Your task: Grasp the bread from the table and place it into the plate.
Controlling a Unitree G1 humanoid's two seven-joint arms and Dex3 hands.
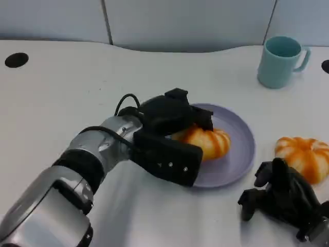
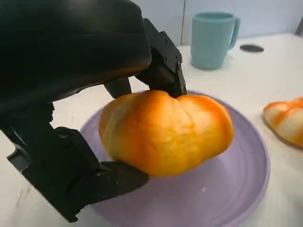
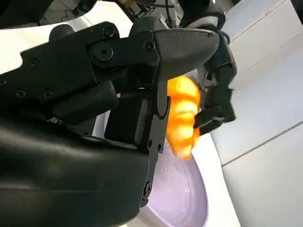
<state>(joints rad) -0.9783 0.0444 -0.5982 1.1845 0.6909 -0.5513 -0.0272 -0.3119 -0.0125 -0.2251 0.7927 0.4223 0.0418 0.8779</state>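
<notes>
A white table point(image 1: 61, 103) runs back to pale grey wall panels, with a teal mug point(image 1: 280, 60) standing well beyond the lilac plate point(image 1: 241, 154). Our left hand point(image 1: 172, 139) reaches over the plate's near rim and opens around the bread point(image 1: 205, 141), a glossy orange-and-white lobed roll, with fingers above it and a thumb under its near end. In the left wrist view the bread point(image 2: 165, 130) sits over the plate point(image 2: 246, 189); we cannot tell whether its underside is resting on the dish or hanging just clear of it.

A second roll point(image 1: 304, 155) lies on the table just right of the plate, and our right hand point(image 1: 281, 198) rests near it with fingers curled inward and nothing in them (from this angle they look closed).

We judge the bread light and soft, with a crust that would dent under a hard squeeze and a sheen that may let it slide. A wide, gentle hold across its middle lobes seems safest.
</notes>
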